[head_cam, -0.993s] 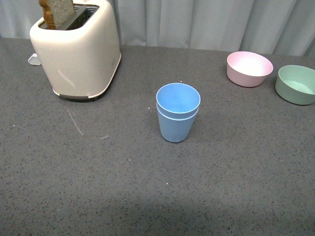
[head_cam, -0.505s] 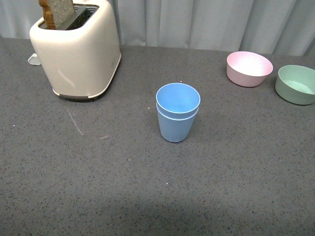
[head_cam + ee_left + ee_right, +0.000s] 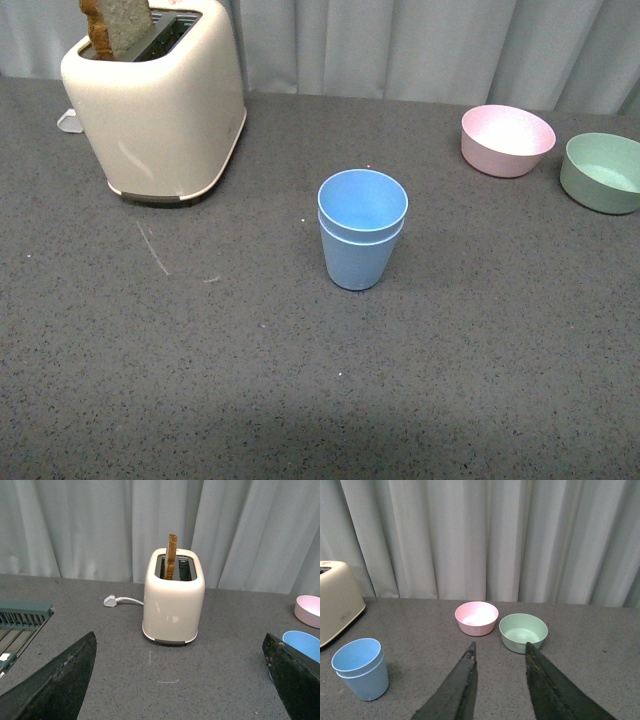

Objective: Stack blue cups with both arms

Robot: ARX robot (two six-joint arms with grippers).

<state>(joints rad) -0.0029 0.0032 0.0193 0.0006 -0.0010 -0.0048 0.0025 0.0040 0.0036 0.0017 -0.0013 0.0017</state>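
in the left wrist view, the two dark fingers (image 3: 55, 685) of the left gripper (image 3: 180, 680) stand wide apart at the two sides of the picture, released, with nothing between them but the grey table (image 3: 220, 680). in the right wrist view, the fingers (image 3: 457, 685) of the right gripper (image 3: 499, 652) are closer to each other but a clear gap stays between them, so they are also released and they hold nothing. both grippers hang above the table and touch no object, and neither arm shows in the front view. the blue cups (image 3: 362, 228) stand near the middle of the table, one sitting inside the other, upright, with the rim of the inner cup a little above the rim of the outer one. from the right wrist the stack is visible well to the side of the fingers, and from the left wrist only its rim shows beside one finger. behind the cups on the left stands a cream toaster (image 3: 160, 100) with a slice of bread (image 3: 118, 25) standing up in one slot; its white plug (image 3: 111, 600) lies on the table beside it. on the far right, a pink bowl (image 3: 507, 140) and a green bowl (image 3: 600, 172) stand just beside each other, well apart from the cups. a pale curtain (image 3: 420, 45) closes the back of the scene.
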